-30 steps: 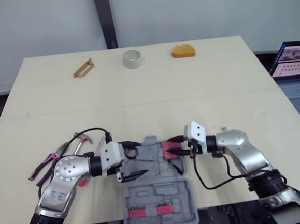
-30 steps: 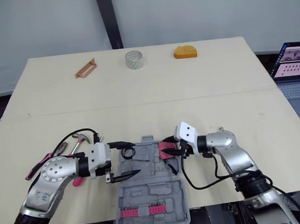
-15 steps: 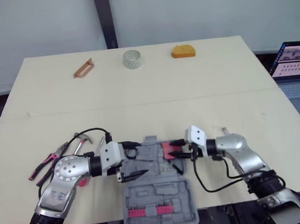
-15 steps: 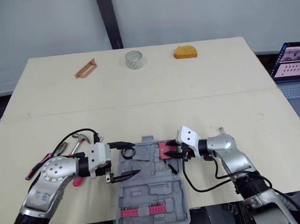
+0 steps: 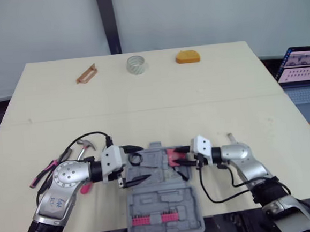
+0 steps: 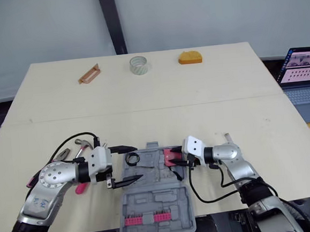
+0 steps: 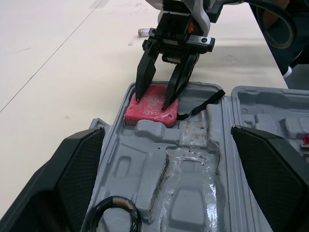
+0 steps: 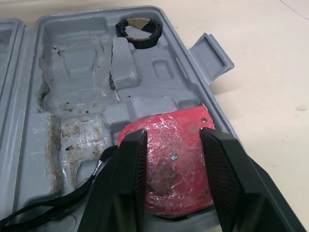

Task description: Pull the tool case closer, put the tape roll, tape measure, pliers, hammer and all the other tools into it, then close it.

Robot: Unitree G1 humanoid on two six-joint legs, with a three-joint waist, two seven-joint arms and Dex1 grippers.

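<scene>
The open tool case [image 5: 151,202] lies at the middle of the table's near edge, its near half holding a row of pink bits [image 5: 152,219]. In the far half, toward the table's right edge, the right gripper [image 7: 152,103] appears clenched on the red tape measure [image 8: 174,159], which sits low against the case wall. Its black strap [image 7: 200,104] trails across the moulded tray.

The step looks like seating the tape measure. It should lie flat before the grip opens, the gripper should lift straight up, and the strap should stay inside the rim so the lid can close.

The left gripper [image 5: 143,162] hangs released over the black tape roll [image 8: 142,42]. Pliers [image 5: 46,170] and hammer [image 5: 85,145] wait toward the left edge. A clear tape roll [image 5: 136,63] sits at the far edge.
</scene>
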